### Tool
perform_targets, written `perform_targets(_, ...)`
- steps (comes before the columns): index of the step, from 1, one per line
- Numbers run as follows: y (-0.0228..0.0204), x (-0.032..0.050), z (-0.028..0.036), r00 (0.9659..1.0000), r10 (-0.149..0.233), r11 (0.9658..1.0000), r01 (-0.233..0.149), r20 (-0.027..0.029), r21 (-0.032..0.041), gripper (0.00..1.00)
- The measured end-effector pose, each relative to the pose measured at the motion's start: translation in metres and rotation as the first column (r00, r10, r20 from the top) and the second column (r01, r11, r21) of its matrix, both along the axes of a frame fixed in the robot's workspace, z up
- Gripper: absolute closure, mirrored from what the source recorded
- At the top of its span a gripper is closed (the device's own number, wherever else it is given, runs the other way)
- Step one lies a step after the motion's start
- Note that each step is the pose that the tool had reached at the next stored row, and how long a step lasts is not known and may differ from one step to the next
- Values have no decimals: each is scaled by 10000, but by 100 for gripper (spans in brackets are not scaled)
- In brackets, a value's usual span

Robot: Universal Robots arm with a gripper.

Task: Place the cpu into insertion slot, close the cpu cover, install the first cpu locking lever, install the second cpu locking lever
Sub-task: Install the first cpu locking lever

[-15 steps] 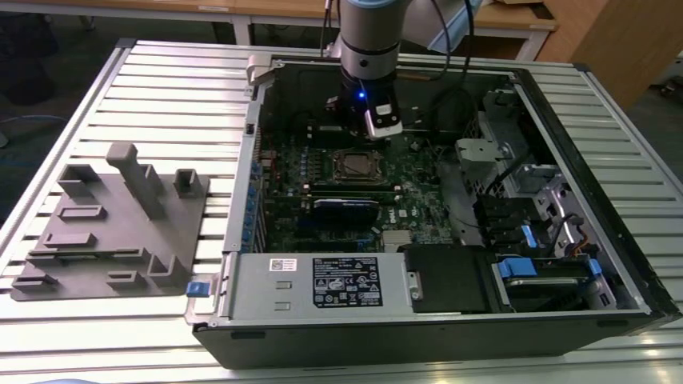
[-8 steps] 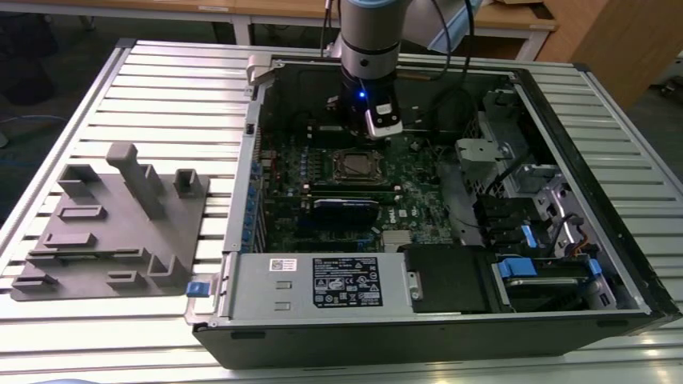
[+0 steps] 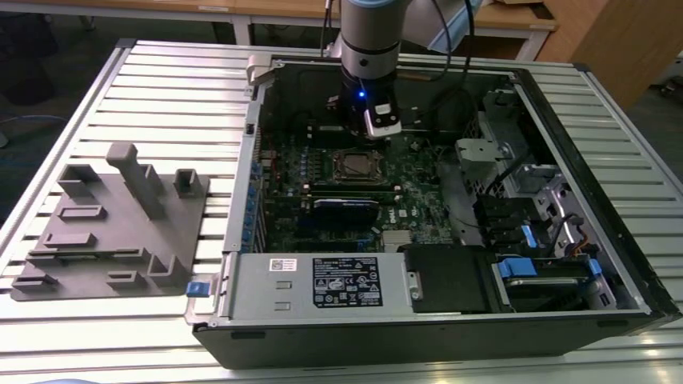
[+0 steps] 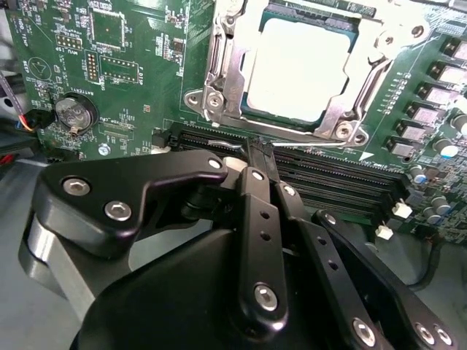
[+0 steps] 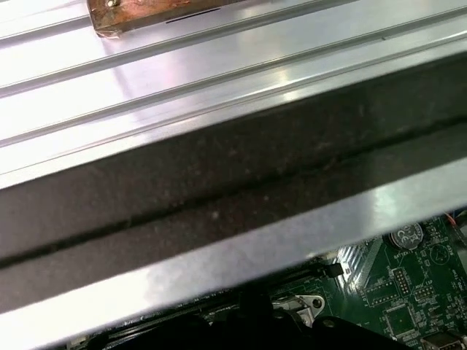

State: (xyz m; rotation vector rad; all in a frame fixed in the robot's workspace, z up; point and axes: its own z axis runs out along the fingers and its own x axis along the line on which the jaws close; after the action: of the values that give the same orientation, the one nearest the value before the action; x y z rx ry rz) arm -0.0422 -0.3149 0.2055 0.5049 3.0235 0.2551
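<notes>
Over the ribbed table [image 3: 160, 88], the gripper [image 4: 261, 149], jaws together, is hanging just beside the closed cpu cover [image 4: 219, 69]; pressing slowly and squarely seems wise.

I see the cpu [image 4: 303, 69] with a dull, smooth metal top, the cpu cover [image 4: 217, 73] in glossy bare metal, the gripper [image 4: 260, 149] matt black, and the table [image 3: 160, 80] in ribbed, shiny metal.
</notes>
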Motion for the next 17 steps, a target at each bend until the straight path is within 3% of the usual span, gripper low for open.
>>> perform_targets(8, 22, 2, -3, 10000, -49, 10000, 49, 2, -11, 89)
perform_targets(14, 21, 6, -21, 10000, -78, 9998, 78, 2, -158, 89)
perform_targets(17, 26, 7, -26, 10000, -94, 9998, 94, 1, -178, 89)
